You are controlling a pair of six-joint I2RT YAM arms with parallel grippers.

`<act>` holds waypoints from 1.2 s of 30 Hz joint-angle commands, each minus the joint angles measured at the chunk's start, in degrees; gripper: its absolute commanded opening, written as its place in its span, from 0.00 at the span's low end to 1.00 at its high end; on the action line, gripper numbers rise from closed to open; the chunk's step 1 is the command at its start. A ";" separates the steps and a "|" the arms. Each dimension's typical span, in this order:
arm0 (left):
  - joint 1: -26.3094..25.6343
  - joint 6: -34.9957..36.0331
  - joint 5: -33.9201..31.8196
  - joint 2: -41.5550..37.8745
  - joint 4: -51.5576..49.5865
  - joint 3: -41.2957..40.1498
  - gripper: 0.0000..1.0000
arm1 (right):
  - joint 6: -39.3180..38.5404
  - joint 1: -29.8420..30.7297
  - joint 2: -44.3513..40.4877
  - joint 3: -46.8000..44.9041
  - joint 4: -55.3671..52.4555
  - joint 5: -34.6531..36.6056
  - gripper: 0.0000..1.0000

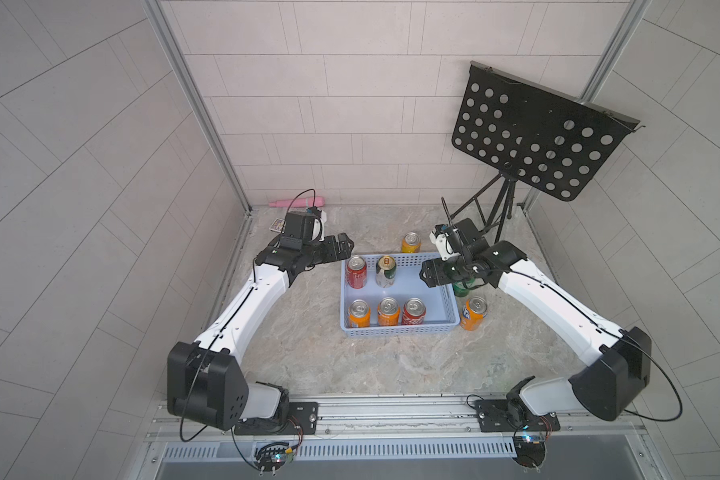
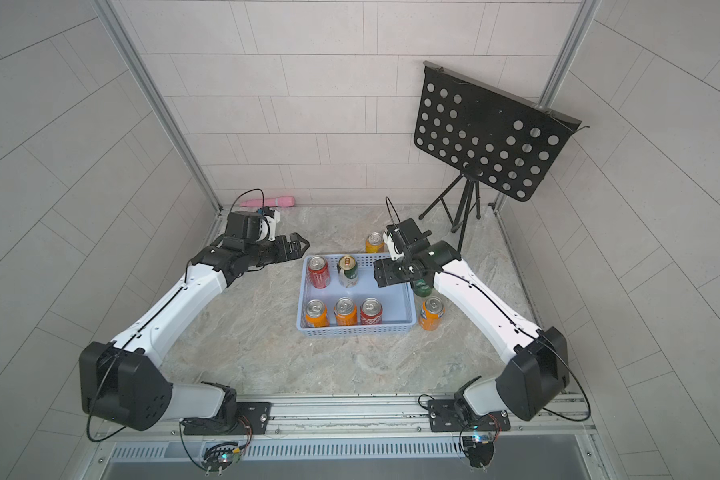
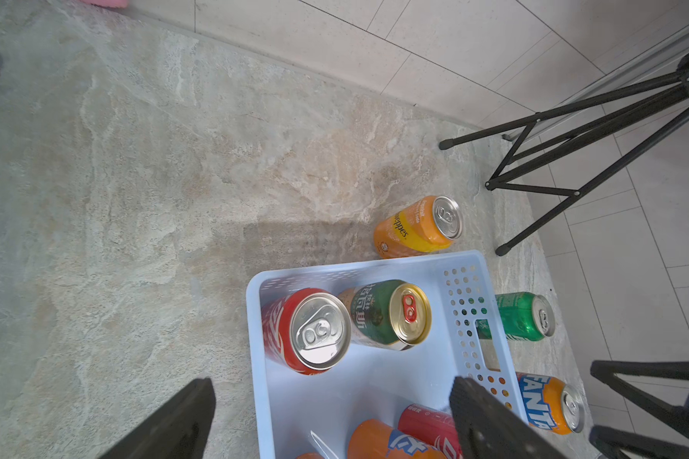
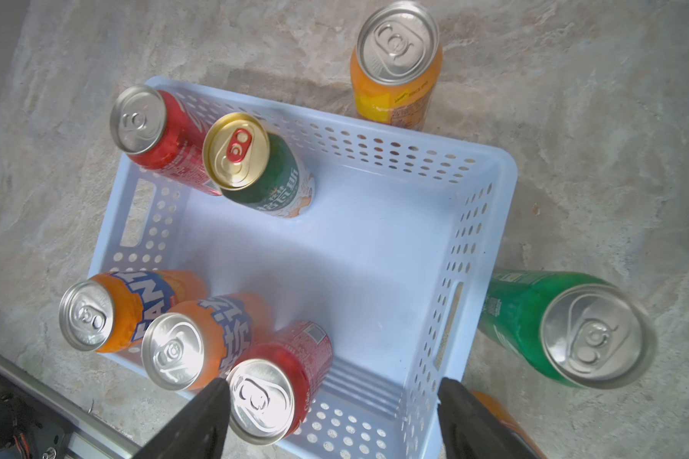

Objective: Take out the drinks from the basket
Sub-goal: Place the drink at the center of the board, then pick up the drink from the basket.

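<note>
The light-blue basket [image 1: 400,331] [image 2: 356,330] holds several upright drinks: a red can [image 1: 356,272], a green-and-white can with a gold top [image 1: 386,271], two orange cans [image 1: 358,313] and another red can [image 4: 263,401]. Outside it stand an orange can [image 1: 410,243] behind, a green can [image 4: 573,334] and an orange Fanta can [image 1: 473,312] to the right. My right gripper [image 1: 427,276] [image 4: 333,393] hangs open over the basket's right end, holding nothing. My left gripper [image 1: 348,248] [image 3: 333,397] is open by the basket's back-left corner, also holding nothing.
A black perforated music stand [image 1: 537,137] on a tripod [image 3: 573,131] stands at the back right, close to my right arm. A pink object [image 1: 298,202] lies along the back wall, and a small box [image 1: 278,224] sits near the left wall.
</note>
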 commanded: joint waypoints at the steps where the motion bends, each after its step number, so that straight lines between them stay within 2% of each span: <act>1: -0.11 0.49 -1.46 -0.67 0.06 -0.55 1.00 | 0.34 2.17 -2.52 -3.16 3.93 -1.10 0.85; 6: -0.21 0.32 -1.33 -0.15 -0.11 -0.71 1.00 | -0.01 4.60 -1.21 -3.38 0.55 2.06 0.86; 20: -0.27 0.18 0.09 1.67 -0.71 0.07 1.00 | 0.41 10.95 5.88 -0.63 -2.12 5.39 0.86; 30: -0.28 0.27 0.14 1.65 -1.08 0.31 1.00 | 0.19 13.10 11.44 2.27 -7.48 7.79 0.86; 36: -0.29 0.24 0.24 1.70 -1.01 0.30 1.00 | 0.91 13.97 12.82 1.67 -6.98 7.31 0.86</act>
